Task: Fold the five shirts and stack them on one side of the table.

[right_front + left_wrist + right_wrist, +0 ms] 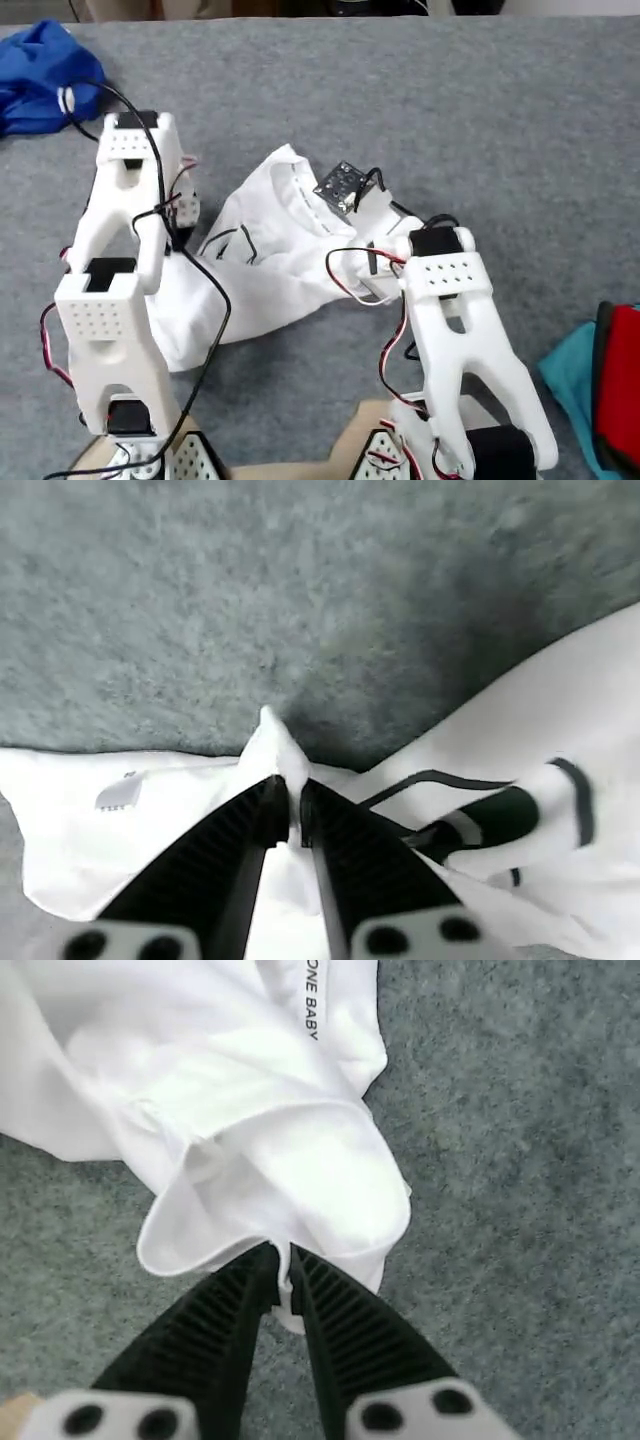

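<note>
- Left claw point(288, 815) is nearest me: jaws closed on a pinch of the white shirt point(270, 265) at its left edge, with a peak of fabric poking up between them.
- Blue shirt point(40, 75) is bunched at the far-left corner, well apart.
- White shirt lies crumpled mid-bench between the arms, not folded yet. I judge it light, limp and thin: it will sag and bunch, and a small pinch could slip. Hem corners or seams look like safer holds.
- Black cable point(226, 300) drapes across the shirt, so I'd call it a snag risk.
- Right claw point(283, 1270) is clamped on a fold at the shirt's right side.
- Bench point(480, 110) is open beyond and to the right. Teal cloth point(572, 385) and red cloth point(622, 365) sit at the right edge.
</note>
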{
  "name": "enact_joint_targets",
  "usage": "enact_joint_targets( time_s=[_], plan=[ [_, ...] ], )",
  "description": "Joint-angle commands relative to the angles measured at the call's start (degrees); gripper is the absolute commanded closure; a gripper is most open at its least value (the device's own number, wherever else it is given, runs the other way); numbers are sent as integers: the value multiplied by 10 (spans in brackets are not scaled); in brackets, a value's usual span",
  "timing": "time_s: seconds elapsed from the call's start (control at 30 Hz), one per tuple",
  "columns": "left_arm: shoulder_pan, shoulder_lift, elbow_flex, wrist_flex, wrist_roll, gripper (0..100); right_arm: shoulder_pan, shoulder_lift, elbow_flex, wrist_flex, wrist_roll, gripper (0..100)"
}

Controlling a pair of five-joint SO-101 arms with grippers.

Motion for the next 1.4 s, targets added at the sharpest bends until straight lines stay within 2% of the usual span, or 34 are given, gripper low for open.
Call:
enact_joint_targets(
  time_s=[0.0, 0.27, 0.67, 1.03, 1.13, 1.37],
  plan=[
    [5, -5, -86, 18, 0, 981, 11, -22, -6, -6, -2, 990],
    [1, -7, -239, 25, 1, 981, 11, -22, -86, -6, -12, 990],
    [2, -159, -361, 25, -1, 981, 12, -22, -401, -38, -98, 990],
    [5, -353, -379, 25, -2, 981, 13, -23, -618, -33, -99, 991],
    [5, -415, -379, 25, -4, 981, 28, -23, -698, -2, -98, 991],
    [4, -525, -378, 25, -76, 981, 58, -22, -891, 88, -88, 993]
  ],
)
